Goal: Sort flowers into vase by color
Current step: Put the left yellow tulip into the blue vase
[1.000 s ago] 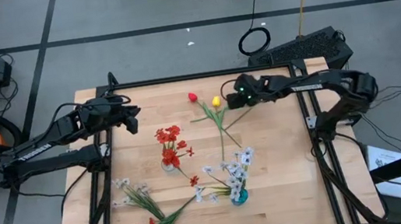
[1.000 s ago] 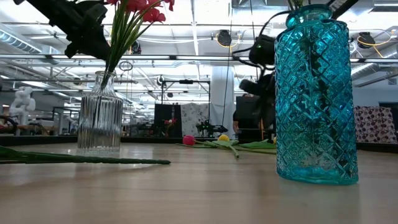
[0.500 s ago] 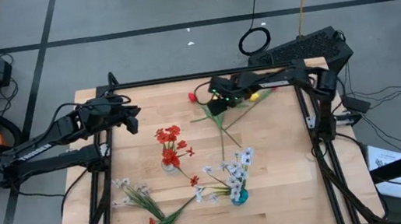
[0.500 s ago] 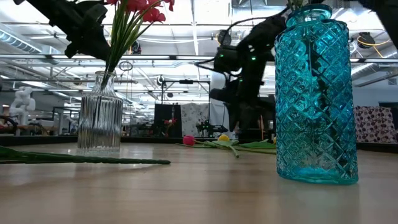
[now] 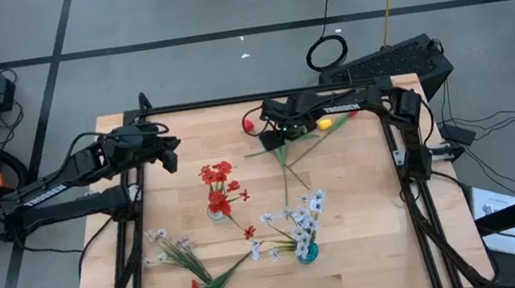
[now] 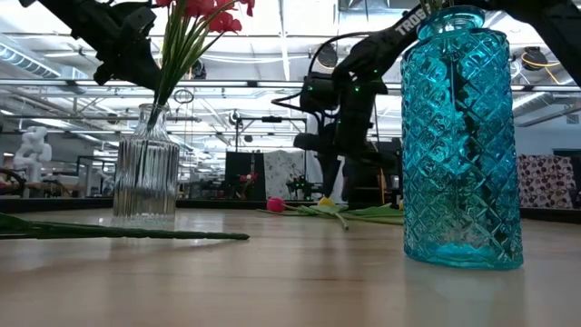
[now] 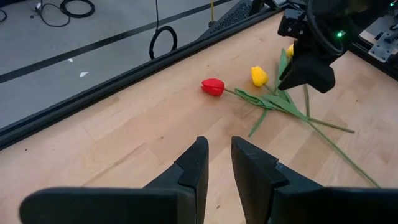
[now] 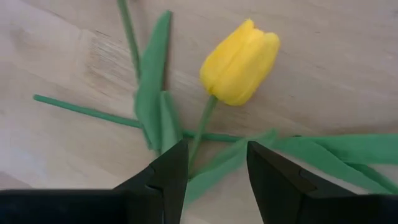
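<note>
yellow tulip [image 8: 240, 61], right gripper [image 8: 214, 163] jaws astride, perhaps touching

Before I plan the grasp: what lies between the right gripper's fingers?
In the right wrist view, the yellow tulip's green stalk runs into the right gripper's open gap, over bare wood.

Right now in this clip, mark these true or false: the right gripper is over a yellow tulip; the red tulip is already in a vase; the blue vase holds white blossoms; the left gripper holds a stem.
1. The right gripper is open over a yellow tulip. True.
2. The red tulip is already in a vase. False: it lies on the table.
3. The blue vase holds white blossoms. True.
4. The left gripper holds a stem. False: its fingers are empty, above bare table.
</note>
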Controlling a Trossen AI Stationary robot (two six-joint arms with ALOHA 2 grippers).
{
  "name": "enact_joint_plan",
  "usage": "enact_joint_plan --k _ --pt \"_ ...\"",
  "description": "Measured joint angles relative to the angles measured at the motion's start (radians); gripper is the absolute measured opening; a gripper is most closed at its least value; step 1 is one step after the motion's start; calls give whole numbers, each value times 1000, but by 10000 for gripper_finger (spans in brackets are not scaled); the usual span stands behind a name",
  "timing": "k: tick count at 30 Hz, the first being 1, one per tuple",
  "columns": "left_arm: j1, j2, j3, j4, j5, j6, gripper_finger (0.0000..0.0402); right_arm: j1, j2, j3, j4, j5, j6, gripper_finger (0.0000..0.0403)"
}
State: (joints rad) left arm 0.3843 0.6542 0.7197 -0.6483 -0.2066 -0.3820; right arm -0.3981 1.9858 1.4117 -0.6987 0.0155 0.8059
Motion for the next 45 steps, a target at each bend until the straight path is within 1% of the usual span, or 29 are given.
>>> enact_joint_plan --k 3,8,17,19,21,26,27,29,33,37,40,45 --pt "0 0 0 0 0 2 74 12 0 0 7 -19 19 155" --pt "0 0 0 0 0 2 74 37 13 0 16 1 20 155" --pt "0 0 0 -1 0 -3 74 54 91 3 37 14 45 151" --pt "0 0 0 -13 0 -3 74 59 97 5 37 22 45 137" --pt "0 0 0 -33 0 -5 74 63 100 4 38 29 41 114" --pt "0 0 0 -57 0 -5 74 66 91 3 50 36 31 27" --pt "0 0 0 -57 0 -5 74 66 83 1 49 35 32 14" --pt "0 0 0 -57 0 -5 74 66 65 -3 36 35 33 9" --pt "0 0 0 -57 0 -5 74 64 -19 -4 33 48 25 13" --pt "0 0 0 -57 0 -4 74 67 -140 -3 17 125 18 4" --pt "0 0 0 -58 1 -4 74 82 -260 -3 -14 201 -4 5" --pt "0 0 0 -70 4 2 74 140 -478 -1 -154 381 -12 3"
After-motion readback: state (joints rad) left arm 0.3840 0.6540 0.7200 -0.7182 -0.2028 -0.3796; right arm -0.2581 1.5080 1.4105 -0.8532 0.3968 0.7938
